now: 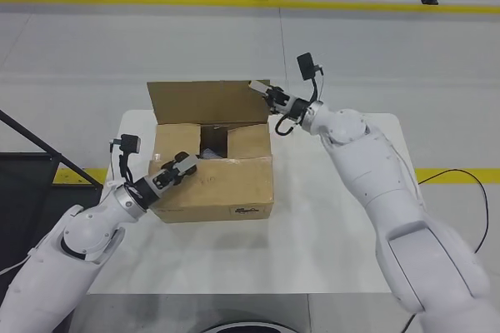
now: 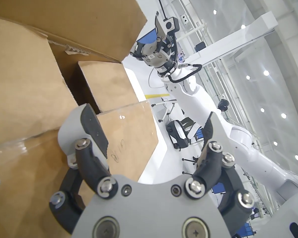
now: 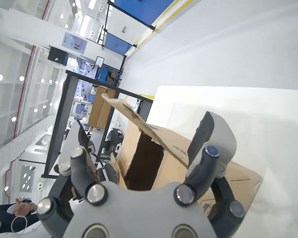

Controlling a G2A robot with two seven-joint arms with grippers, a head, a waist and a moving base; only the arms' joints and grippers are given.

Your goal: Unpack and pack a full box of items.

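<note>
The cardboard box [image 1: 212, 179] sits on the white tabletop [image 1: 333, 233] between the two tools, partly open, with its back flap [image 1: 204, 101] standing upright.

The right tool [image 1: 262, 90] is at that flap's upper corner. Its fingers are spread, and the flap's ragged edge runs between them without being pinched.

The left tool [image 1: 177, 169] is over the box's front flap, by the near-left edge of the opening. Its fingers are also apart, with one pad just beside the edge of a folded-in flap (I cannot tell whether it touches).

I judge the flaps to be light and stiff across the panel but floppy at the crease. They look likely to tear where the board is already frayed. Pinch a flap across its thickness on the free edge, away from the torn corner.

Clear tape [image 2: 12, 147] in front of the left tool looks slick and a poor place to grip. A full box is probably heavy, so work the flaps rather than lifting the whole box.

Dark print [image 1: 247, 210] on the front face is too small to read. A pen scribble [image 2: 116, 149] just ahead of the left tool is illegible.
</note>
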